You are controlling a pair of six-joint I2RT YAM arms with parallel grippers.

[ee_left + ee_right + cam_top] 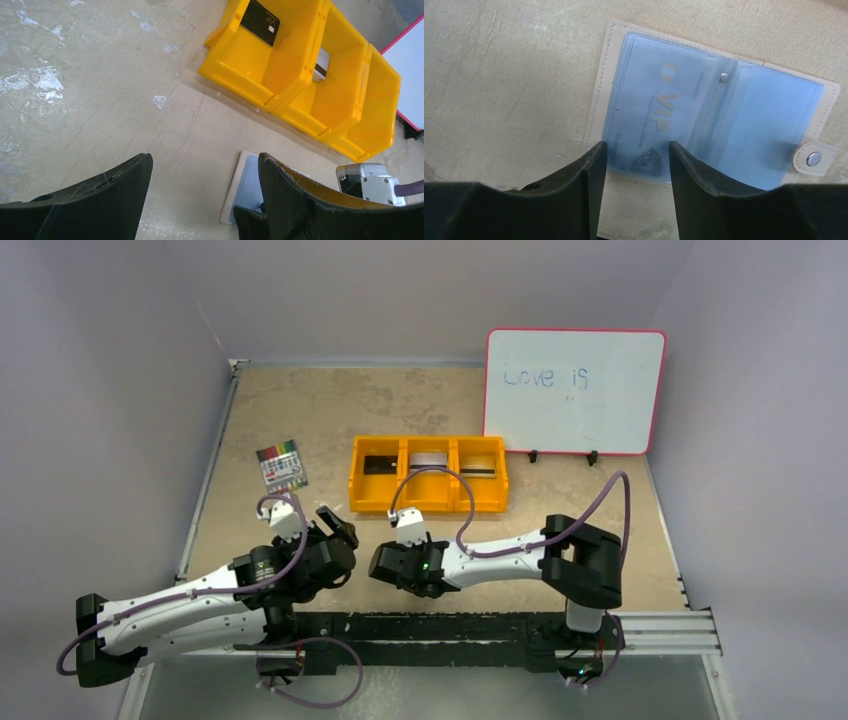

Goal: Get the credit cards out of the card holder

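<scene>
The card holder [719,110] lies open and flat on the table, light blue panels up, beige rim around them, snap tab at its right end. A card printed VIP [654,120] shows through its left pocket. My right gripper [636,145] is open, its fingertips over the near edge of that pocket, nothing between them. My left gripper [205,157] is open over bare table, with a corner of the card holder [245,185] beside its right finger. In the top view both grippers [338,525] [385,565] meet near the front and hide the holder.
An orange three-compartment tray [430,502] stands behind the grippers with a card in each compartment; a black VIP card [260,21] leans in the left one. A pack of coloured markers [281,468] lies at the left. A whiteboard [575,390] stands at the back right.
</scene>
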